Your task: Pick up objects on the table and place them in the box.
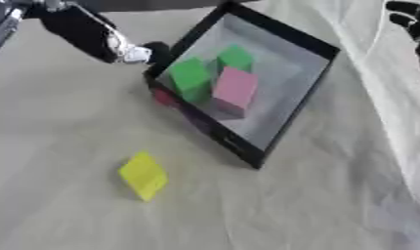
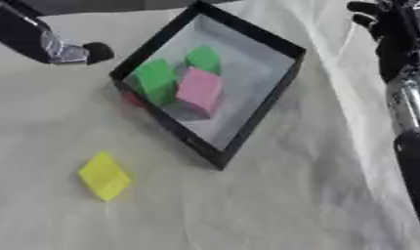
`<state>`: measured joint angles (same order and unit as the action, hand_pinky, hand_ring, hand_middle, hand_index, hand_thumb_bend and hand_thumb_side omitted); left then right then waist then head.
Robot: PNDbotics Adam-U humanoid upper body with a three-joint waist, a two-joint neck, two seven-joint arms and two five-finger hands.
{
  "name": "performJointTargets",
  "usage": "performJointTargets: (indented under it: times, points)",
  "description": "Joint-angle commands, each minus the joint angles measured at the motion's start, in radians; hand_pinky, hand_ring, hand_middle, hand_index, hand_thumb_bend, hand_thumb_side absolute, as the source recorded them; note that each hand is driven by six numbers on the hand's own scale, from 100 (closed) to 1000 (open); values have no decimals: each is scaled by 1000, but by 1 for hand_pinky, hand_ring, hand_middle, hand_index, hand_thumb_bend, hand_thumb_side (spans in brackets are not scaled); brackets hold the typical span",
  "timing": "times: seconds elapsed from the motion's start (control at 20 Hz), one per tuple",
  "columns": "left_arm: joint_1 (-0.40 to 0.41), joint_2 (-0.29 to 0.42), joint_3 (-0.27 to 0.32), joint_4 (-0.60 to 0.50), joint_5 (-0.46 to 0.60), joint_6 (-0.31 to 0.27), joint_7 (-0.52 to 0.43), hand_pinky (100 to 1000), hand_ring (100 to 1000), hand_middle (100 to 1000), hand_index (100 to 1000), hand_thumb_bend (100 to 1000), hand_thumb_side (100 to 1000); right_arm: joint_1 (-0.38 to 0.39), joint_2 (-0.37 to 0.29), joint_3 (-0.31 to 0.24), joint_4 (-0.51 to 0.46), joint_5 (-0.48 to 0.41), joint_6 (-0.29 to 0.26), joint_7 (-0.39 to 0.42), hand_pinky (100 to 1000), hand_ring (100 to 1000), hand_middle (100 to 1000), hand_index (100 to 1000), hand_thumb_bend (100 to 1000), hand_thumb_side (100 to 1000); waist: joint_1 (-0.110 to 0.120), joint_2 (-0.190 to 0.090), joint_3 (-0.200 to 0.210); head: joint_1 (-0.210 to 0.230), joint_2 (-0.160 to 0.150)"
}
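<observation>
- The left hand (image 1: 154,52) hangs just beside the box (image 1: 286,114); whether its fingers are apart cannot be told.
- Inside lie two green blocks (image 1: 190,78) and a pink block (image 1: 235,89).
- The yellow block (image 1: 143,175) lies on the bench (image 1: 68,215), well below that hand.
- The right eye view shows more of the right hand (image 2: 386,22), fingers open, empty.

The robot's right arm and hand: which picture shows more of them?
The right eye view: the right hand and its arm run down the whole right edge. The left eye view catches only dark fingers in the top right corner.
</observation>
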<state>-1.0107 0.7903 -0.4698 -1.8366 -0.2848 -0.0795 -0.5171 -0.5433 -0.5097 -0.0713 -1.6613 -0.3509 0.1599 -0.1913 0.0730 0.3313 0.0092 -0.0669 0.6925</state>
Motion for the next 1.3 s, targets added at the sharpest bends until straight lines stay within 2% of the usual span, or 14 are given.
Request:
performJointTargets:
  times: [0.05, 0.3, 0.45, 0.65, 0.8, 1.05, 1.3]
  points:
    - [28, 90, 24, -130, 36, 5, -29, 833, 784, 785, 850, 412, 423, -4, -39, -12, -8, 10, -6, 2, 883, 786, 819, 902, 100, 578, -13, -43, 5, -11, 7]
    - [97, 153, 30, -163, 99, 6, -113, 835, 777, 788, 858, 399, 484, 6, -48, -15, -5, 13, -6, -1, 883, 785, 818, 901, 100, 581, -14, -43, 13, -27, 10]
    - [120, 165, 26, -163, 117, 5, -151, 837, 774, 793, 864, 399, 508, 8, -49, -15, -6, 12, -7, -1, 882, 784, 818, 901, 100, 583, -17, -43, 16, -34, 9]
    - [143, 165, 12, -163, 114, 3, -194, 839, 775, 799, 868, 391, 529, 7, -49, -14, -7, 11, -7, -1, 883, 784, 817, 901, 100, 586, -21, -39, 18, -38, 8]
    - [155, 161, -5, -163, 110, 8, -239, 847, 788, 818, 879, 392, 513, 8, -48, -14, -7, 11, -6, -1, 883, 783, 817, 901, 100, 594, -22, -36, 21, -40, 10]
    - [160, 147, -43, -163, 49, 1, -313, 854, 808, 843, 893, 401, 497, 7, -47, -10, -6, 12, -5, 2, 883, 783, 817, 900, 100, 595, -24, -32, 22, -47, 11]
    - [144, 111, -78, -163, 30, 57, -353, 857, 811, 849, 898, 411, 527, 8, -43, -7, -8, 14, -3, 6, 883, 783, 817, 900, 100, 596, -25, -29, 20, -45, 11]
